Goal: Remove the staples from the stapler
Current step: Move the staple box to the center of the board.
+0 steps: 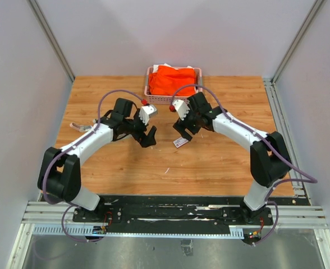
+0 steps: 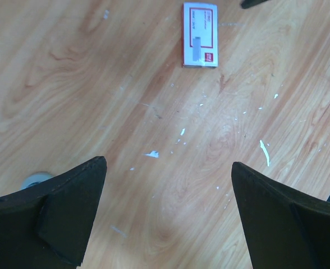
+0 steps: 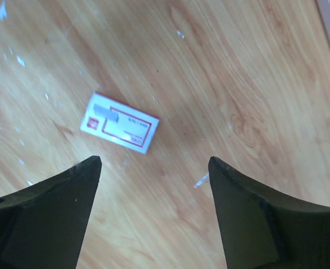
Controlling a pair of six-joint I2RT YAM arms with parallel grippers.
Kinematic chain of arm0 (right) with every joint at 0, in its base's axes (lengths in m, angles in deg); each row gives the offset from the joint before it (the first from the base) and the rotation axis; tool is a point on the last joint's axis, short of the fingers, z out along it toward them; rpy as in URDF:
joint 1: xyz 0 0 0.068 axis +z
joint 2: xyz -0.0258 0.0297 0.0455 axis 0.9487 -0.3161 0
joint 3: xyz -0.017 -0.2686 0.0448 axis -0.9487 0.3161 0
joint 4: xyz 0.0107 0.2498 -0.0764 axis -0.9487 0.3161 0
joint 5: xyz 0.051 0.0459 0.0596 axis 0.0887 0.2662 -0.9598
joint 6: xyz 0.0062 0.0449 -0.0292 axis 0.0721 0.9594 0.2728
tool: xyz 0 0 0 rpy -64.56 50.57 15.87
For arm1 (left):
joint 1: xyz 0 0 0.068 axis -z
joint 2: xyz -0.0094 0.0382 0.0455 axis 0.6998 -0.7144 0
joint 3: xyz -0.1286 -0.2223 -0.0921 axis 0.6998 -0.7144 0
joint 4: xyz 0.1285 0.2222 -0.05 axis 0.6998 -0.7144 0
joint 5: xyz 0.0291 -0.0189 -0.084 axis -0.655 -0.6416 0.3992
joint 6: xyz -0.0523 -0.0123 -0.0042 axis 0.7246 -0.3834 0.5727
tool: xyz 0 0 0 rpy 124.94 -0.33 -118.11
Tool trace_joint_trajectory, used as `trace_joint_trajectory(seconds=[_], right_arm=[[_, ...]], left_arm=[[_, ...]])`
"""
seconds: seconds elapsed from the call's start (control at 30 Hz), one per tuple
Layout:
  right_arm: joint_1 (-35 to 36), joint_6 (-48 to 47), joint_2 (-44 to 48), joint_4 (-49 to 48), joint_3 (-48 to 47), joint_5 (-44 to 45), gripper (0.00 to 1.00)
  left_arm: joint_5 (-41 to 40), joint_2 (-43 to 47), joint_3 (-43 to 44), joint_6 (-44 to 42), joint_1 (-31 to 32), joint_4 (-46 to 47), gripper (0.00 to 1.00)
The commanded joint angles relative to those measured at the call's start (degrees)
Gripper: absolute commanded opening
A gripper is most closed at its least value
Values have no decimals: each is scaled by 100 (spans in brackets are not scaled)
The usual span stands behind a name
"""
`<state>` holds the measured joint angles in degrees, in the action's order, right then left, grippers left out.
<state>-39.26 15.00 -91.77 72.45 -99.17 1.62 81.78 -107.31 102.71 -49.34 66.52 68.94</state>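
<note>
Both arms are seen bent in toward the middle of the worktop [image 1: 221, 168], with the 2 grippers held low and facing each other. The left gripper [image 2: 168, 162] is spread wide and nothing is gripped; only bare wood is seen between its jaws. Same deal for the right gripper [image 3: 154, 159]: the jaws are parted and nothing is caught in the gap.

Marks and scraps are found on the worktop, scattered as tiny pale bits and short slivers. In the left wrist view, 1 longer sliver is seen just ahead of the right-hand finger, with smaller specks dotted across the wood between and beyond the fingers. In the right wrist view, another sliver [image 3: 201, 180] is seen lying between the fingertips, and a few more bits are spotted toward the left and top edges. From the top view only 1 speck [image 1: 166, 170] can be made out, nearer the arm bases than either gripper.

A small white box [image 1: 180, 142] with a red label is laid flat on the wood just beside the right gripper. A pink basket [image 1: 156, 100] is parked at the far edge, with an orange cloth [image 1: 173, 81] stuffed in it.
</note>
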Motion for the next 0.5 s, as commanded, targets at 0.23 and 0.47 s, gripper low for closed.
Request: trace_joint_trajectory(seconds=[0.23, 0.47], right_arm=[[-728, -4281, 142, 482, 449, -1415, 94], [-735, -5746, -766, 2165, -767, -2257, 94]], left_arm=[[624, 1311, 256, -813, -783, -1161, 98], [672, 1974, -91, -1182, -1239, -1628, 98]])
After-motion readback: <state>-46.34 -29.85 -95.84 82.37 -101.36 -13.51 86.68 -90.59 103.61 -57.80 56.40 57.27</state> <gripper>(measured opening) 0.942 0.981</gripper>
